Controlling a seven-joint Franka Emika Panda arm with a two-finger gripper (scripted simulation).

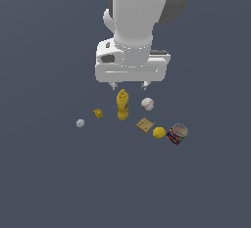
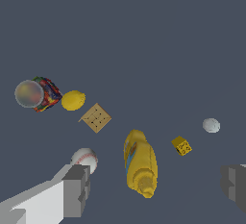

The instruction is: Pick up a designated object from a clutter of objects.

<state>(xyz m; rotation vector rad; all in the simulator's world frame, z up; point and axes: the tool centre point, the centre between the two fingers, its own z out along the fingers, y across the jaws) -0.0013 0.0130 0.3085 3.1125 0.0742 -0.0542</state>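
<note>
Gripper (image 1: 130, 84): open, jaws spread wide, empty, held above the clutter.
Baseball (image 1: 147, 104): white with red stitching, on the bench (image 1: 49, 173), just beside the yellow bottle (image 1: 122, 105) on the exterior view's right; partly hidden by one fingertip (image 2: 77, 189) in the wrist view.
Cracker (image 1: 145, 125): tan square, between baseball and lemon (image 1: 159, 132).
Can (image 1: 177, 134): labelled, tilted, touching the lemon.
Yellow block (image 1: 98, 113), pale ball (image 1: 80, 123): on the exterior view's left of the bottle.
</note>
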